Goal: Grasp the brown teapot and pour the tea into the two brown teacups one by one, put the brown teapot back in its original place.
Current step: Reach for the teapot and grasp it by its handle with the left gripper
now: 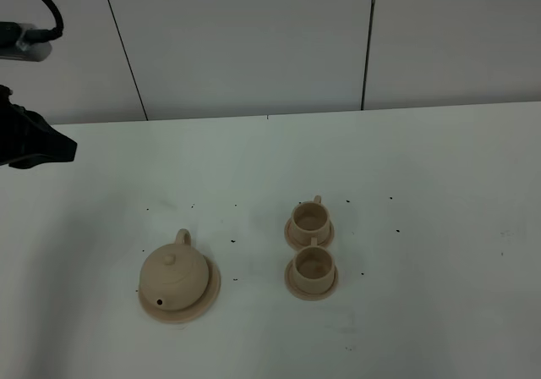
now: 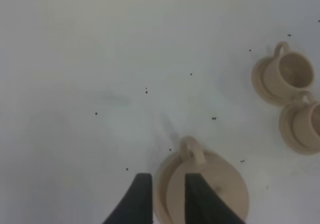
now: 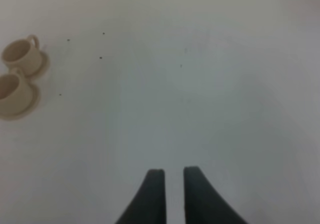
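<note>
Presently the teapot [image 1: 173, 273] sits on its saucer [image 1: 211, 298] at the near left of the table [image 1: 423, 184], and no gripper is on it.

Handling, as judged: matte clay, rigid, brittle. It would chip if knocked or set down hard. If filled, it will be heavier than it looks. The round body is too wide and smooth for a sure hold, so the loop handle [image 1: 183, 238], which points far, is the place to take it. The spout [image 1: 159, 301] points near. The lid [image 1: 169, 259] lies loose by appearance and may slip off at a steep tilt.

Count:
- Teapot: one, with one lid.
- Saucer under it: one.
- Cups: two, right of the teapot, a far cup [image 1: 309, 218] and a near cup [image 1: 312, 265], both upright with handles pointing far.
- Small saucers: two, one under each cup, set just beside each other; contact between them cannot be confirmed.
- Grippers: two.

Left gripper [image 2: 167, 201]: fingers a narrow gap apart, nothing between them, in line with the teapot handle but clear of it. Right gripper [image 3: 173, 194]: fingers a narrow gap apart, empty, over bare table well right of the cups
</note>
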Controlling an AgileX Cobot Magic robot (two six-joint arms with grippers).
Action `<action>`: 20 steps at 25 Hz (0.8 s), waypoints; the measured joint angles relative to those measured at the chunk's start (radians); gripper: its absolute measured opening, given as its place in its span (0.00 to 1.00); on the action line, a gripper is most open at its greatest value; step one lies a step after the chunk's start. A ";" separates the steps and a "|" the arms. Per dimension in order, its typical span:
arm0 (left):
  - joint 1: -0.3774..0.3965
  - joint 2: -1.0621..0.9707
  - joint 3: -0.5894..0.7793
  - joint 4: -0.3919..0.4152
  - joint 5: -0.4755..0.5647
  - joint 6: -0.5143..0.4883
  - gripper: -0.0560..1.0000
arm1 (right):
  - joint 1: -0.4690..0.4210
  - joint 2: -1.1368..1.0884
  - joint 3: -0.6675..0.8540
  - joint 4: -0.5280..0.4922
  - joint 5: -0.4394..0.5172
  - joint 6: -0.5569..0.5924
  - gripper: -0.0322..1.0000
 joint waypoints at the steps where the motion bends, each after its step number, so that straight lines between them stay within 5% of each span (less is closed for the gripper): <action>1: 0.000 0.025 -0.004 -0.003 -0.002 0.004 0.27 | 0.000 0.000 0.000 0.000 0.000 0.000 0.12; 5: -0.036 0.116 -0.005 0.017 -0.037 0.059 0.27 | 0.000 0.000 0.000 0.000 0.000 0.000 0.13; 13: -0.216 0.297 -0.005 0.065 -0.285 0.072 0.27 | 0.000 0.000 0.000 0.013 0.000 0.001 0.13; 20: -0.250 0.412 -0.005 0.075 -0.331 0.069 0.28 | 0.000 0.000 0.000 0.018 0.000 0.001 0.14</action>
